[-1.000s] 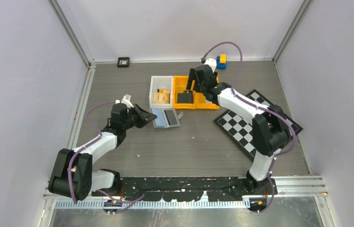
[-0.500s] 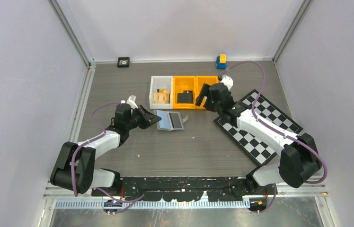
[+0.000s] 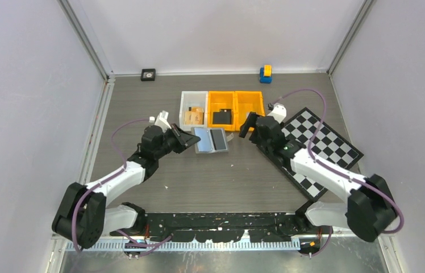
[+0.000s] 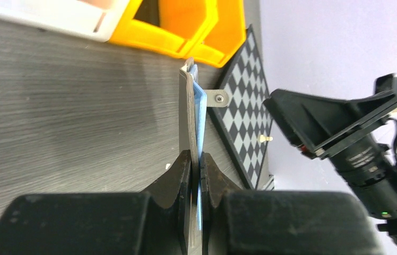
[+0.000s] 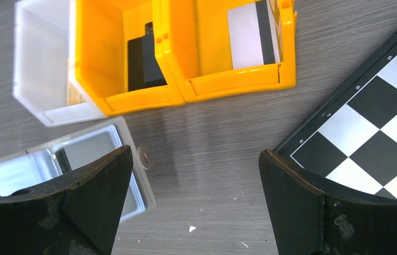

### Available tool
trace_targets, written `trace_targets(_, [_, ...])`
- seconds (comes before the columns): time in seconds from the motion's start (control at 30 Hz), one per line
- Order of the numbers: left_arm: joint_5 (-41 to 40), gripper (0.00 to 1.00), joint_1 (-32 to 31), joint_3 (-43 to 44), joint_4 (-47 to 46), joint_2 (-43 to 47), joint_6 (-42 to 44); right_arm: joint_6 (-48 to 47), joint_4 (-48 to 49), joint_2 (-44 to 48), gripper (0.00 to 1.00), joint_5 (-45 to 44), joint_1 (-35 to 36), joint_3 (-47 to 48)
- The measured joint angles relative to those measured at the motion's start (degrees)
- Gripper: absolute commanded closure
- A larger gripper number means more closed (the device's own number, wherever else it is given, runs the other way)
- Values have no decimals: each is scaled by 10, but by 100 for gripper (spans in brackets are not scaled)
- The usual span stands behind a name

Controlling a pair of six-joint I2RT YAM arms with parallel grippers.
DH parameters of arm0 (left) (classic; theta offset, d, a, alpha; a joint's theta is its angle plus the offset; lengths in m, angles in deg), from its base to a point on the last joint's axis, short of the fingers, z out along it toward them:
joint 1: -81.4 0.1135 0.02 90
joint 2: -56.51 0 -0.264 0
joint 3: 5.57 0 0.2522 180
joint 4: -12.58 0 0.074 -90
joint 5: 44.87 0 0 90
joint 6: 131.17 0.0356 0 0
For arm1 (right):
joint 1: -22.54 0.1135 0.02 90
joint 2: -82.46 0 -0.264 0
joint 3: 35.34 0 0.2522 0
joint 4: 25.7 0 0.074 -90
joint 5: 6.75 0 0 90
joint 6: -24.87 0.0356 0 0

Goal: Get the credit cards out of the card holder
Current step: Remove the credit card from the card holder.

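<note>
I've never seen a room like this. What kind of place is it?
Probably a robot testing booth in a lab: a left arm and a right arm bolted at the table edge, plain walls on metal rails closing it in, and a checkerboard lying flat.

You have a grey wallet point(image 3: 210, 140) with pale blue pockets held in the left gripper above a grey wood-grain table point(image 3: 199, 182); behind it stand one white bin point(image 3: 183, 111) and two orange bins point(image 3: 222, 94). The middle bin shows a black card point(image 3: 221, 118); the right one a silvery card point(image 5: 243, 37) with a dark stripe; the board point(image 3: 338, 145) is black-and-white checked.
</note>
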Motion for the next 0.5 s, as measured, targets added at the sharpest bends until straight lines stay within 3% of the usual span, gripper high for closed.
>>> trace_targets(0.27, [2,100,-2,-12,-34,57,1,-10,121,134,1,53,-1,-98])
trace_targets(0.5, [34,100,-3,-26,-85,63,1,-12,193,110,0,177,-9,-102])
